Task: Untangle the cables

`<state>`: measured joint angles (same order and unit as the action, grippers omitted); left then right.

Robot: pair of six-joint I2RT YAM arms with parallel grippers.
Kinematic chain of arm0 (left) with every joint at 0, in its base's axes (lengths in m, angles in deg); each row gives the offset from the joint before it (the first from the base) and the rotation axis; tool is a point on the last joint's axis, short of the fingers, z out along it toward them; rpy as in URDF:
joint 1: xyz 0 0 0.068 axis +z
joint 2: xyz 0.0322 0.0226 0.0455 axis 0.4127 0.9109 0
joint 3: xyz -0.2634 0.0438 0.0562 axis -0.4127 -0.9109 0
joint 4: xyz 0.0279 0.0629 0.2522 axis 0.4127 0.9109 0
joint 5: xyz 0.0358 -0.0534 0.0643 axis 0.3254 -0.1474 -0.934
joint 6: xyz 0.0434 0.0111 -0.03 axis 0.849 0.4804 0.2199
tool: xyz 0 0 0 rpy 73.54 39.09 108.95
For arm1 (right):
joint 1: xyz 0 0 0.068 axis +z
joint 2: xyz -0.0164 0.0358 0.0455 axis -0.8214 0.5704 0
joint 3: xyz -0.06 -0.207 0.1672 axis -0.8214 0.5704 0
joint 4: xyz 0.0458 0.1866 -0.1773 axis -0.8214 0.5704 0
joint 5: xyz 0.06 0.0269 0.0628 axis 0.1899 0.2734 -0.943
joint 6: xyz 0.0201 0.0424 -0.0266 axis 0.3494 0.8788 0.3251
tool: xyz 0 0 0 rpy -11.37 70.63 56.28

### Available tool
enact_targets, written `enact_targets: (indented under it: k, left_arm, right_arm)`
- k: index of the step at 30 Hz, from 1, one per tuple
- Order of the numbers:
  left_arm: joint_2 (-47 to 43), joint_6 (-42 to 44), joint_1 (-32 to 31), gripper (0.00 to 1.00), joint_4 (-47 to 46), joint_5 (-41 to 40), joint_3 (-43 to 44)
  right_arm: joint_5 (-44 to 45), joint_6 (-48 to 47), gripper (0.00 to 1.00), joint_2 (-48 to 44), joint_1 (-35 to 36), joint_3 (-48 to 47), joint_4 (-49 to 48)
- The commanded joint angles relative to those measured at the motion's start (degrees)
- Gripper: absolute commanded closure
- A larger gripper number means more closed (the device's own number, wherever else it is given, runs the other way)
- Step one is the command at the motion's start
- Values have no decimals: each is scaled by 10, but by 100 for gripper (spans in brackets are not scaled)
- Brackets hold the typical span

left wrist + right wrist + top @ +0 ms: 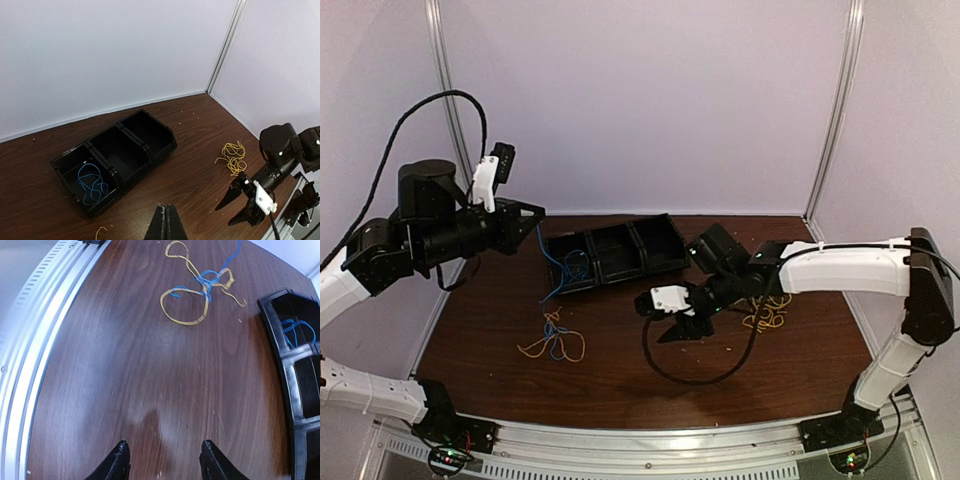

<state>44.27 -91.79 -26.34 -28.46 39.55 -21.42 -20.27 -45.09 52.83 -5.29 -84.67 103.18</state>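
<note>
On my screens the left end effector (532,215) is lifted high above the left side of the table (620,405). Its fingers are pressed fully together, and in its own wrist view they (165,222) meet as one narrow point. In the top view, a thin blue strand (542,245) hangs from the tips. It goes down to the tangle of yellow and blue cables (555,340), which lies on the table in front of the tray (665,240). The right wrist view also shows this tangle (197,290), with one blue line rising out of it.

The right end effector (675,328) is low over the middle of the table, near the tray. Its fingers (120,462) stand moderately apart with only bare wood between them, so it holds nothing.

The black tray has three compartments. A loose blue cable (90,182) lies inside the left end one.

A yellow bundle (765,315) rests alone on the table to the right, beside the right arm and well apart from the tangle.
</note>
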Motion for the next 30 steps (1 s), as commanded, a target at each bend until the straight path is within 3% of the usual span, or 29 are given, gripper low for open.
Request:
enact_targets:
  k: [1, 12, 24, 27, 30]
  left_arm:
    - [-28, -22, -1, 100, -51, -17, -33]
    - [-71, -61, -1, 100, -71, -18, -83]
    - [-58, -58, -1, 100, -72, 3, -76]
    - [-59, -56, -1, 100, -72, -1, -74]
    - [-60, -55, -1, 100, -70, -3, -71]
  right_arm:
    - [72, 60, 53, 92, 83, -42, -77]
    - [119, 150, 52, 271, 154, -181, -154]
    - [120, 177, 51, 368, 168, -269, -181]
    - [120, 178, 53, 381, 169, -274, -190]
    - [139, 188, 63, 390, 168, -275, -207]
